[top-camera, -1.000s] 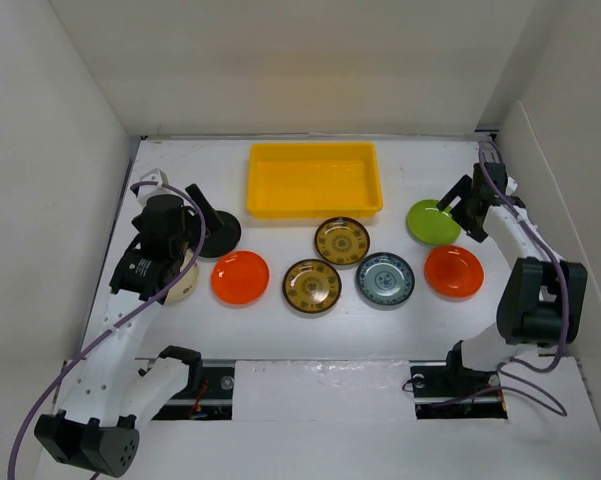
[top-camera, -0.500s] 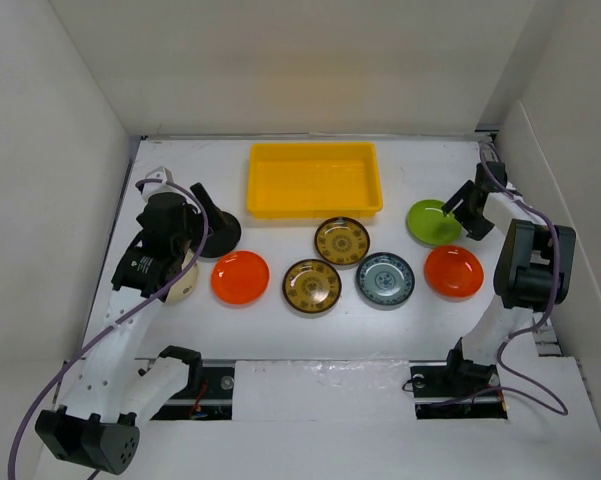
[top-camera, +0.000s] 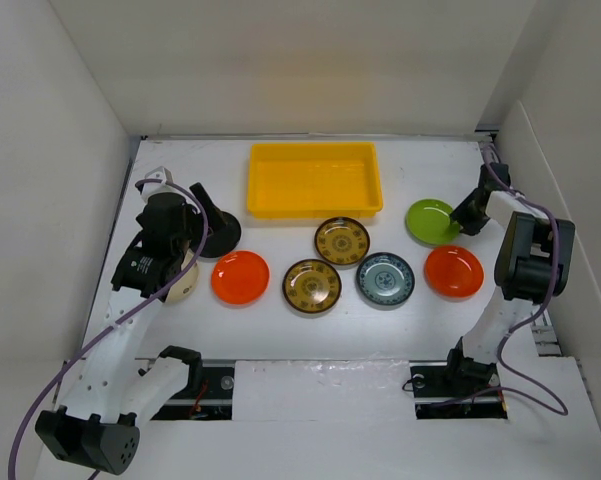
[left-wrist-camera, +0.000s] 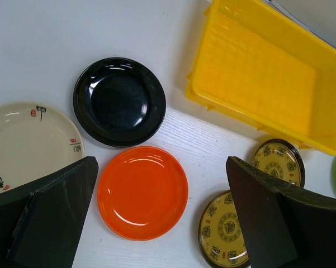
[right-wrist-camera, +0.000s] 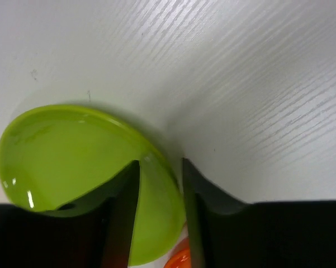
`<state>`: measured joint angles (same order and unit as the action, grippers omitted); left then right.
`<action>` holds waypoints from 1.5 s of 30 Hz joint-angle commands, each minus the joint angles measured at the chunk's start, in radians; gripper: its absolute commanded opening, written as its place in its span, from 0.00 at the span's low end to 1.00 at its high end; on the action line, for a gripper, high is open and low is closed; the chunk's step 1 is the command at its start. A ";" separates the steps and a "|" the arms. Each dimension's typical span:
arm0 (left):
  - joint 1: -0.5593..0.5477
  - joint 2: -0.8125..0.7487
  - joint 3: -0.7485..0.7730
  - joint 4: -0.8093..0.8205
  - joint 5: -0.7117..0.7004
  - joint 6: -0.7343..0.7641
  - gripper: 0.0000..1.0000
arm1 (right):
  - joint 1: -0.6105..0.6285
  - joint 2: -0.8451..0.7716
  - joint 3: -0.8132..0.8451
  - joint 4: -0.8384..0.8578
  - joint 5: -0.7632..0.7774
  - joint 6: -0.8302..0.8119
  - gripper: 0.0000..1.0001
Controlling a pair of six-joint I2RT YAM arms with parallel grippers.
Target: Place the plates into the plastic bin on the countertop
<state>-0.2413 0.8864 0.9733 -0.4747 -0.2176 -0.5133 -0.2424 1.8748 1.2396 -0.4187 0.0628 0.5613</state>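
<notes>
Top external view: the yellow plastic bin lies at the far middle of the table, with the lime green plate to its right. The right jaws straddle that plate's rim, drawn in close; I cannot tell if they pinch it. An orange plate lies just nearer. The left jaws hang wide open and empty above another orange plate, beside the black plate.
</notes>
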 commanded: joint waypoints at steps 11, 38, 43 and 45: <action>0.000 -0.020 0.015 0.025 -0.011 0.002 1.00 | -0.003 0.050 0.089 -0.063 0.023 -0.020 0.00; 0.210 0.316 0.185 -0.001 0.110 -0.137 1.00 | 0.463 0.107 0.576 0.023 -0.153 0.186 0.00; 0.327 0.535 0.329 -0.001 0.152 -0.146 1.00 | 0.529 0.253 0.743 -0.018 -0.158 0.177 0.00; 0.361 0.606 0.372 -0.014 0.161 -0.156 1.00 | 0.538 0.314 0.782 -0.038 -0.158 0.177 0.00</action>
<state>0.0856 1.4357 1.2732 -0.4870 -0.1047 -0.6472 0.3050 2.1593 1.9415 -0.4240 -0.0959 0.7479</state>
